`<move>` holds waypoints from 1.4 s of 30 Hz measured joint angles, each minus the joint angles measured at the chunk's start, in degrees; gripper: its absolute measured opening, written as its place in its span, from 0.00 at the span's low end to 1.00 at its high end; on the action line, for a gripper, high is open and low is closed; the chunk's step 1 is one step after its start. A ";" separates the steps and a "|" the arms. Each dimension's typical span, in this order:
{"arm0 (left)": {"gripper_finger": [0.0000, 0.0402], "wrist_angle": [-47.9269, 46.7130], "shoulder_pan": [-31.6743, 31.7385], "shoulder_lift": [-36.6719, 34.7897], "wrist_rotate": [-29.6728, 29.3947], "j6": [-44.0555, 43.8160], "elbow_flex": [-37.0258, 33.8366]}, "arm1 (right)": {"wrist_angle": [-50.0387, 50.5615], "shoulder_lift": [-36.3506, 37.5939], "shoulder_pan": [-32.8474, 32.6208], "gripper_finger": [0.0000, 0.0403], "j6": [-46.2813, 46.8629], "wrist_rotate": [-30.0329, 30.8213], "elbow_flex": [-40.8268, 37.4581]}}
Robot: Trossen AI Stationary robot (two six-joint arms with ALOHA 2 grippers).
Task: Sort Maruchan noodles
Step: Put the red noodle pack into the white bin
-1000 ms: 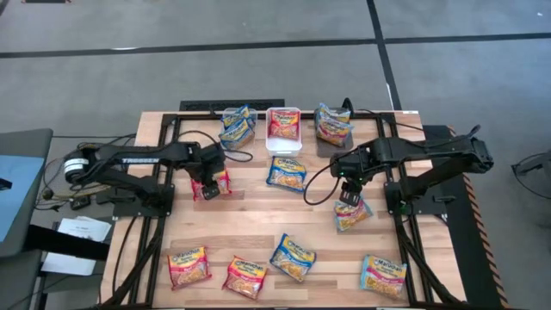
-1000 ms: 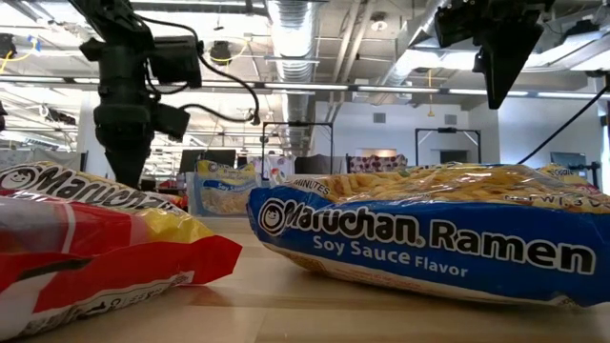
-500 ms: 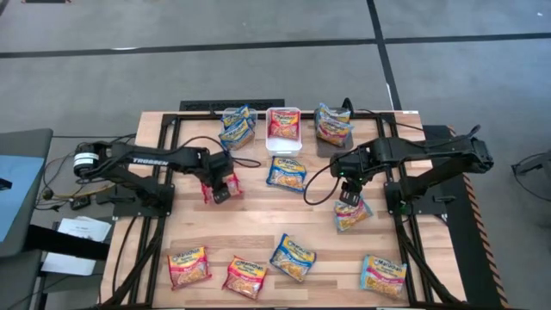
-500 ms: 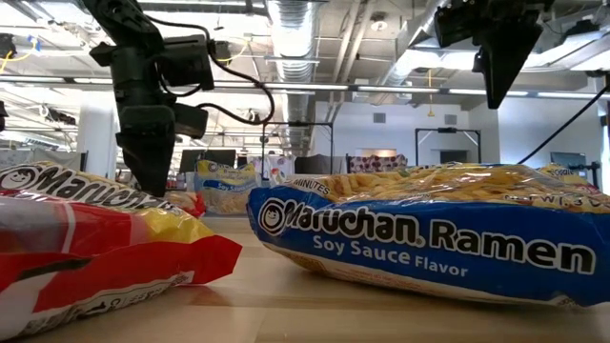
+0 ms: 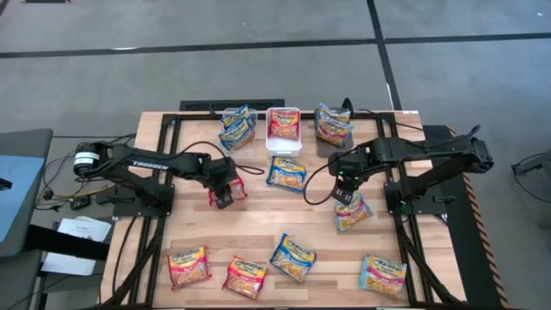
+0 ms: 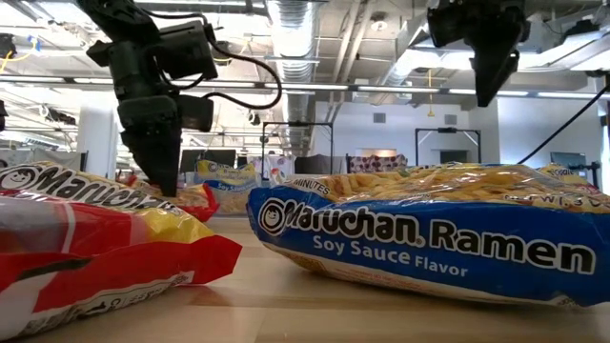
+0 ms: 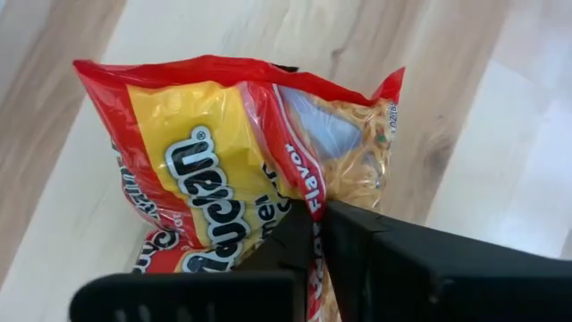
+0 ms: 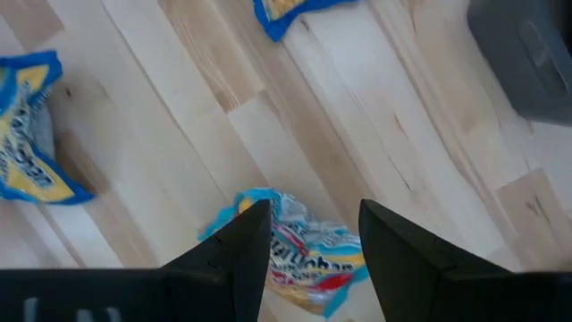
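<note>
Two grippers, left gripper (image 7: 315,234) pinching red packet (image 7: 232,170) in wrist view, right gripper (image 8: 313,234) spread above blue packet (image 8: 299,259).

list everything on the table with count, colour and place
blue packets: four loose; one near front centre, one at mid table, one under the right hand, one front right
red packets: two at front left, second beside the first; one more pinched by the left hand
bins: three along the back edge, each holding packets; left one with blue packets, middle white, right one
table: one, light wood
left hand: shut on the red packet, left of centre
right hand: open, above a blue packet, right of centre
</note>
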State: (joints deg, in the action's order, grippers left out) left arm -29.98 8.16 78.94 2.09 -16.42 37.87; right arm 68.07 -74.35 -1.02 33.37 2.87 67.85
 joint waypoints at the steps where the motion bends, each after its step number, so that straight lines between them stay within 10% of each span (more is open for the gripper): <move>1: 0.01 0.31 -0.33 -0.19 0.02 0.34 -0.03 | -0.63 0.00 0.00 0.49 0.10 0.00 0.00; 42: 0.00 12.66 -12.70 -9.30 -17.10 16.69 4.44 | -38.75 -0.01 4.67 0.49 -5.51 -1.40 0.00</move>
State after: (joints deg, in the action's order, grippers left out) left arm -17.32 -4.54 69.65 -15.01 0.27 42.31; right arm 29.32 -74.35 3.65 27.85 1.48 67.85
